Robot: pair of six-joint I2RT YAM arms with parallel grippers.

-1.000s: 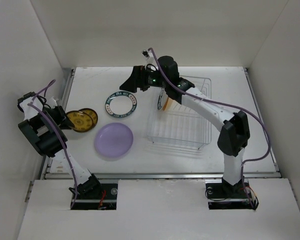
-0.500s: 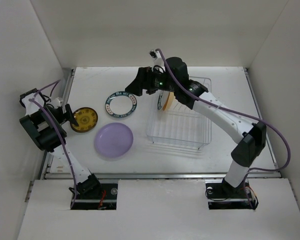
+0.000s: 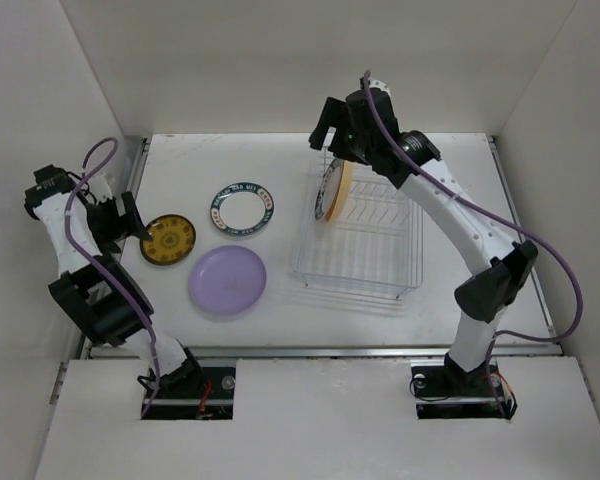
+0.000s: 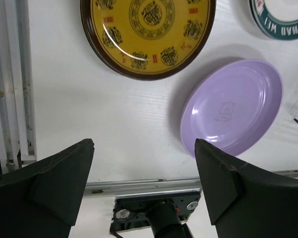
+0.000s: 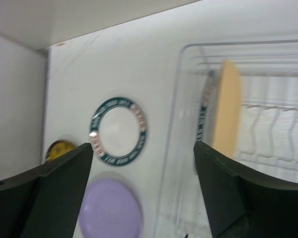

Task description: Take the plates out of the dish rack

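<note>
We are noting the left arm reaching out high, its tool [image 4: 144,148] spread over the white worktop [image 3: 180,170]. The glossy mustard plate [image 3: 168,240], lavender plate [image 3: 227,281] and teal-rimmed plate [image 3: 242,210] are lying flat. The right arm is stretching far, its tool [image 5: 144,148] spread above the wire dish rack [image 3: 365,255], which is holding a pale yellow plate [image 5: 227,106] upright.

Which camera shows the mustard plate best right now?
Left wrist: the mustard plate fills the upper frame, pattern and dark rim sharp, though its top edge is cropped. Top external shows it whole but small. Right wrist catches only a blurred sliver at the frame's lower left.
</note>
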